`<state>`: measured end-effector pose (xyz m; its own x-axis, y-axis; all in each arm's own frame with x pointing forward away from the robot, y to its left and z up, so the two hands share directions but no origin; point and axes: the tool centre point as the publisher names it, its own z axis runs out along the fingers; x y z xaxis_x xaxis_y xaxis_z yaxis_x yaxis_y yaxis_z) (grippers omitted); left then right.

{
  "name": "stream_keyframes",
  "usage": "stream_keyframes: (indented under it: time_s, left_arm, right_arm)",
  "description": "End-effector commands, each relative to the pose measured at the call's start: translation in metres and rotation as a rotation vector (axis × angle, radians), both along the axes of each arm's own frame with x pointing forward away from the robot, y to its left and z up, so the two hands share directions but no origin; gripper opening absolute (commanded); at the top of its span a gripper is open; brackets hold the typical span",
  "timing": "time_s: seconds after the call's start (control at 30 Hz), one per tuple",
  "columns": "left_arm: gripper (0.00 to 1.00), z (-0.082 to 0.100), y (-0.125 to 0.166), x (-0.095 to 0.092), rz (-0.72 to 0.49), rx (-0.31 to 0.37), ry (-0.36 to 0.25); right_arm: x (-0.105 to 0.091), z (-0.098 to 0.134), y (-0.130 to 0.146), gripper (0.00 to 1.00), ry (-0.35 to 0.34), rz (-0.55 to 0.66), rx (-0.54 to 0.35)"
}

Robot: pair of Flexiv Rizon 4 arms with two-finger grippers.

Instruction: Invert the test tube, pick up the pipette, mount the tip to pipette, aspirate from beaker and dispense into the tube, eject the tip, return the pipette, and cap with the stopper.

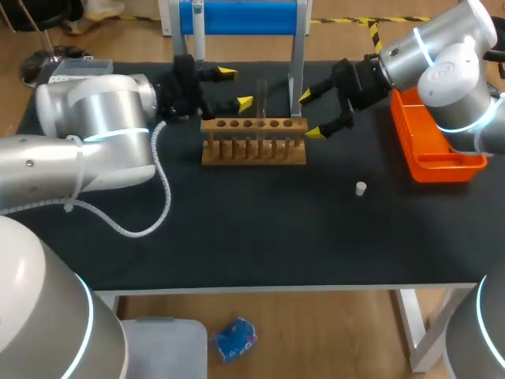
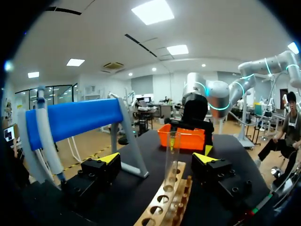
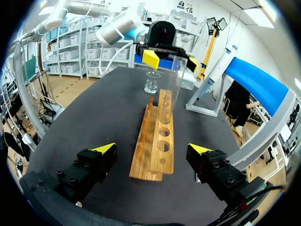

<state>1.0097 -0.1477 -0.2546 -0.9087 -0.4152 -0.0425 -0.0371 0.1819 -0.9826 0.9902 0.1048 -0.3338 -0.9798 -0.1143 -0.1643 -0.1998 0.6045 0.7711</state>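
Test tube stands upright in a middle hole of the wooden rack, near the back of the desk. It is clear glass, and I cannot tell from any view which end is the mouth. Left hand is at the left end of the rack, fingers spread wide and holding nothing. Right hand is at the right end, also wide open and empty. In both wrist views the tube lies ahead of the fingers, roughly on the line between them, and neither hand touches it. Beaker sits beyond the far end of the rack as seen from the right wrist. Stopper lies alone on the desk, well in front of the rack and to its right. Orange tray is at the right edge.

Judgement: the inversion is done and the left hand has let go of the tube; the pipette is next. Move the left hand away and hold the other clear, since they face each other along the rack and could meet at the tube. Centre the tube between the fingers before closing, and take it on the bare glass above the rack. Close gently, because glass is smooth and may slip or crack. Lift straight up until the lower end is clear of the hole, then turn it. A tilted pull would likely drag or tip the light rack.
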Motion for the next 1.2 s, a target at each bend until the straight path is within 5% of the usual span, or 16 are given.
stream_keyframes:
  time_s: [0.03, 0.3, 1.0, 1.2]
  left_arm:
    - [1.0, 0.024, 0.048, -0.034, 0.113, 0.055, 0.02]
    - [1.0, 0.046, 0.106, -0.052, 0.433, 0.165, 0.009]
    - [1.0, 0.05, 0.115, -0.054, 0.463, 0.157, 0.011]
    - [1.0, 0.055, 0.159, -0.048, 0.54, 0.099, 0.062]
  right_arm:
    - [0.001, 0.0, 0.0, 1.0, 0.001, 0.002, -0.001]
    - [0.001, 0.0, 0.0, 1.0, 0.001, 0.002, -0.001]
    - [0.001, 0.0, 0.0, 1.0, 0.001, 0.002, -0.001]
    - [-0.034, 0.035, -0.01, 1.0, 0.013, -0.018, 0.151]
